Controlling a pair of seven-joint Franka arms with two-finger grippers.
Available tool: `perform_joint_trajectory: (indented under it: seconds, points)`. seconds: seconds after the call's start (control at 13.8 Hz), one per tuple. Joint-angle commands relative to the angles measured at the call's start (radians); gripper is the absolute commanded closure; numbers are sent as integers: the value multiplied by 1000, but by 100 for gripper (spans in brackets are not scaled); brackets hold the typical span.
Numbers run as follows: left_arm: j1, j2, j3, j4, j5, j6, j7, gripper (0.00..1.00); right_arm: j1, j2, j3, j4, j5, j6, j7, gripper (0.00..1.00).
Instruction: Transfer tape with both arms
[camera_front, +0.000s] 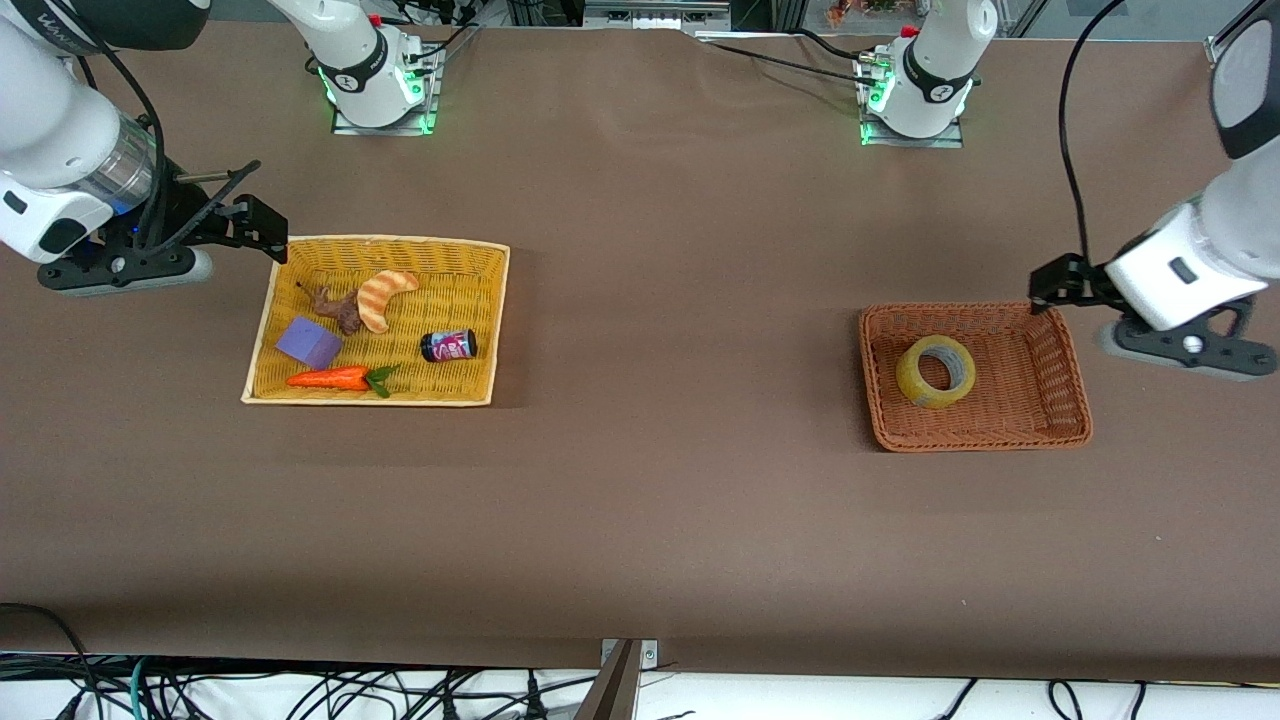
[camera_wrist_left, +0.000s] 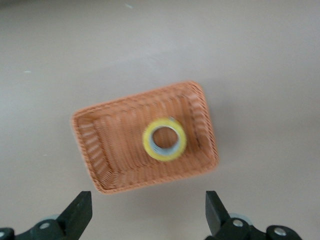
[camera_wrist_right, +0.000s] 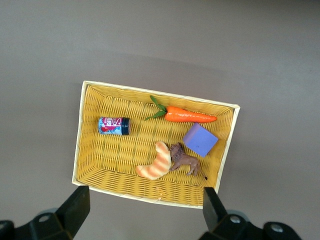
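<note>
The tape, a yellowish ring with a grey-white core, lies flat in a small orange-brown wicker basket toward the left arm's end of the table. My left gripper hangs open over the table beside that basket's corner, with nothing between its fingers. In the left wrist view the tape sits mid-basket, apart from the open left gripper. My right gripper hangs open and empty beside the corner of a yellow basket. The right wrist view shows the open right gripper just off that basket's rim.
The yellow basket holds a striped croissant, a brown toy animal, a purple block, a small can and a toy carrot. Brown table surface lies between the two baskets.
</note>
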Motion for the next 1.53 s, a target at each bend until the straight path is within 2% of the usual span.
perform_joint_trajectory:
  seconds: [0.0,0.07,0.22,0.51,0.65,0.73,0.95,1.09,1.45]
  points:
    - [-48,-209,64,-277,-33,192,-39,0,-18,-13,17,-3,-4,-3,-14,0]
    - [-51,-251,72,-342,-33,217,-39,0,-16,-14,21,-4,-4,-6,-14,0]
    - [-141,-285,165,-382,-33,217,-38,0,-18,-14,23,-4,-4,-6,-14,0]
    - [-140,-276,165,-367,-49,206,-27,0,-18,-14,23,-6,-4,-6,-14,0]
    - [-139,-285,180,-373,-161,202,-25,0,-18,-14,23,-6,-4,-6,-14,0]
    - [-146,-287,184,-370,-168,200,-27,0,-18,-14,23,-9,-4,-6,-14,0]
    - [-149,-288,185,-370,-157,202,-30,0,-18,-14,24,-9,-4,-6,-14,0]
    - [-165,-290,182,-370,-50,202,-36,0,-18,-14,24,-9,-5,-6,-14,0]
    - [-159,-284,177,-358,-56,182,-30,0,-18,-14,24,-9,-5,-6,-17,0]
